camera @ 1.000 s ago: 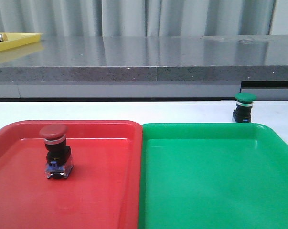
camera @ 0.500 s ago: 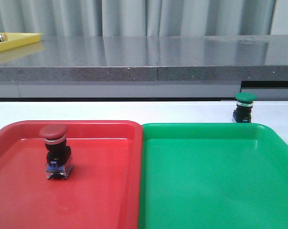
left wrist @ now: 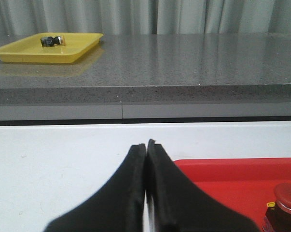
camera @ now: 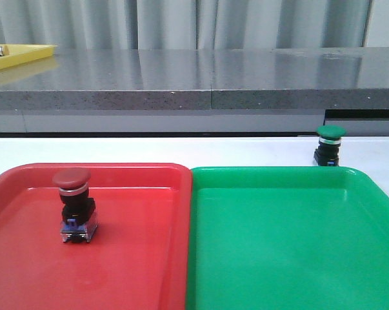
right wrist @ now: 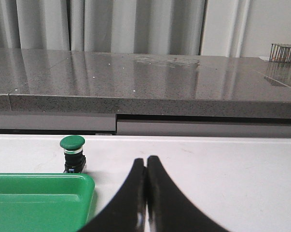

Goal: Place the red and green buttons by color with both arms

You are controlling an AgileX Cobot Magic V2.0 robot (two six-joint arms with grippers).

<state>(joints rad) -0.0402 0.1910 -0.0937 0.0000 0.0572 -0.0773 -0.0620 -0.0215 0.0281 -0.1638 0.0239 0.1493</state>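
The red button (camera: 73, 204) stands upright inside the red tray (camera: 142, 258), left of its middle; its cap shows at the edge of the left wrist view (left wrist: 286, 195). The green button (camera: 329, 144) stands upright on the white table behind the green tray (camera: 291, 258), near that tray's far right corner; it also shows in the right wrist view (right wrist: 72, 153). My left gripper (left wrist: 145, 144) is shut and empty, over the table beside the red tray's corner (left wrist: 232, 169). My right gripper (right wrist: 145, 159) is shut and empty, apart from the green button. Neither arm shows in the front view.
The two trays lie side by side at the table's front. A grey stone counter (camera: 194, 84) runs along behind the table. A yellow tray (left wrist: 46, 47) with a small dark object sits on the counter at the far left. A wire rack (right wrist: 284, 52) stands on it at the far right.
The front view has shifted very slightly; the buttons and trays keep their places relative to each other. No arm enters the front view.
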